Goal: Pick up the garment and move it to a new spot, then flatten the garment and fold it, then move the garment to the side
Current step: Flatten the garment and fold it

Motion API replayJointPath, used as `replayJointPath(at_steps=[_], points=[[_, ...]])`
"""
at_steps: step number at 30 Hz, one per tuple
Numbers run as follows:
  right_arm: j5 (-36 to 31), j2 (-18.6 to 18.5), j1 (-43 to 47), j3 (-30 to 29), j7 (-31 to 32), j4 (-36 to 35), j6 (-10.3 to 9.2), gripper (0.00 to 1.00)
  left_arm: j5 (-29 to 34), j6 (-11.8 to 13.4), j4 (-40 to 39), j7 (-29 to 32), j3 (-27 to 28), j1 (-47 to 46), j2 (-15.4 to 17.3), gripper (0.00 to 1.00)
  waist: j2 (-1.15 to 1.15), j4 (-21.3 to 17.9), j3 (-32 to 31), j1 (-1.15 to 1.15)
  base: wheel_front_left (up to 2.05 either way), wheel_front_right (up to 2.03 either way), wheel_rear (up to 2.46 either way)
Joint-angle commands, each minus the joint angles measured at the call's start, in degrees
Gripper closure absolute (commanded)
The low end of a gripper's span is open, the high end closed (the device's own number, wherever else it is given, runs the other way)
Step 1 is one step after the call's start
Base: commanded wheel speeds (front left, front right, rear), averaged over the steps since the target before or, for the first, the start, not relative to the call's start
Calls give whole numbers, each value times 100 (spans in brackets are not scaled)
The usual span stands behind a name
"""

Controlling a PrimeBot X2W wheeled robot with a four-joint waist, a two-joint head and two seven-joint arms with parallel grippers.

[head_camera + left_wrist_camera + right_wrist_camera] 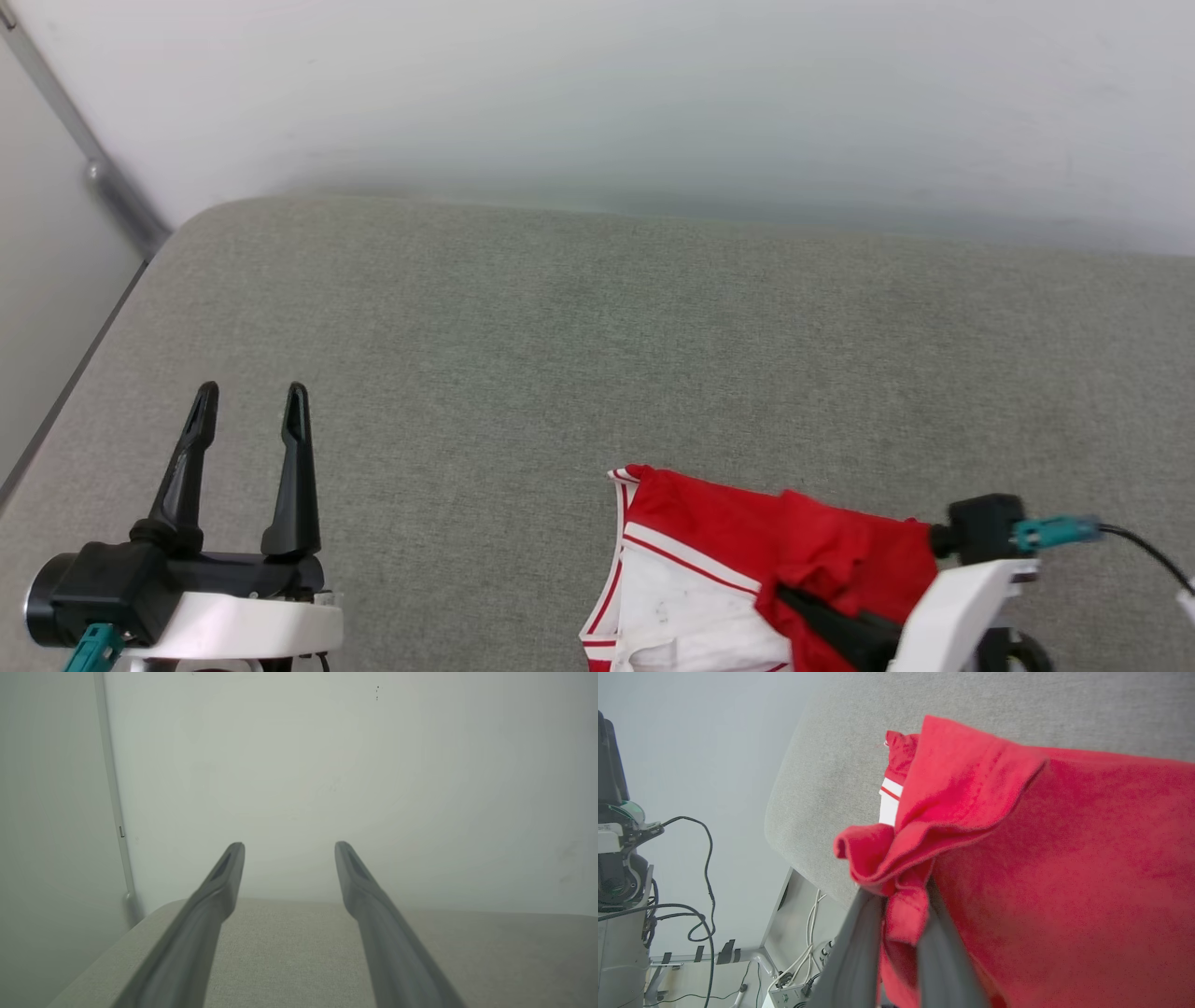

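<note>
1. The shirt (pixel 738 560) sits bunched at the near right of the grey counter (pixel 560 327). Its white sleeve and striped trim face left, its red body is heaped to the right, and its near part runs off the picture's edge.
2. The right jaws are closed narrow on a fold of red cloth. In the right wrist view the two dark fingers (pixel 859 952) pinch a gathered ridge of the shirt (pixel 1064 858), and the rest spreads away to the right.
3. The left jaws stand wide and hold nothing. They sit at the near left, well apart from the shirt, with their fingers (pixel 297 467) pointing to the far side.
4. The relation we think matters is that the shirt lies at the right jaws, with open counter to the far side and the left. Crumpled as it is, we cannot name a long axis. The right arm is plainly the nearer one.
5. The right wrist view gives us the pinch itself, plus the counter's edge with cables below. The head view gives the shirt's place and the sleeve. The left wrist view gives bare counter (pixel 289 952) ahead, up to the wall.
6. The pinched fold is lifted clear of the counter, but most of the shirt still lies on it.
</note>
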Motion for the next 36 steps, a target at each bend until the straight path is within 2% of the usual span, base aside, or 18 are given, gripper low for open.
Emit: replayJointPath(at_steps=[1,5,14,15,16,23,27,30,32,33,34,36], points=[[21,16,-93,76,-73,59,-2,100,10,-11,12,-12,-7,37,16,0,0,30,3,0,0,0,0],[154,14,-399,559,-610,709,-2,100,9,-11,37,-12,-105,10,41,0,0,126,18,0,0,0,0],[342,13,-1206,1108,-1553,2221,-2,100,20,-11,78,-12,-159,-86,77,0,0,371,122,0,0,0,0],[304,13,-1289,1201,-1651,2301,-2,56,23,-11,82,-12,-155,-90,78,0,0,388,129,0,0,0,0],[295,14,-1332,1297,-1720,2383,-1,0,28,-10,86,-12,-150,-87,76,0,0,402,132,0,0,0,0],[437,11,-1427,1907,-1913,2350,-1,0,51,-11,113,-12,-86,-26,67,0,0,377,103,0,0,0,0],[562,9,-1451,1972,-1930,2127,-2,0,64,-11,113,-12,-62,-6,55,0,0,259,42,0,0,0,0],[294,10,-1587,1810,-1935,1973,-2,0,73,-11,92,-12,-70,5,47,0,0,142,15,0,0,0,0],[-167,10,-1735,1652,-1942,1835,-2,0,74,-11,72,-12,-77,6,43,0,0,53,15,0,0,0,0],[-1243,8,-1939,1328,-1971,1564,-2,0,67,-11,48,-12,-104,-18,33,0,0,-90,50,0,0,0,0],[-1614,-14,-2003,1212,-2011,1480,-2,0,65,-11,45,-12,-114,-35,27,0,0,-138,64,0,0,0,0],[-2297,-303,-2136,1093,-2187,1303,-2,0,60,-11,42,-12,-134,-74,19,0,0,-223,98,0,0,0,0]])
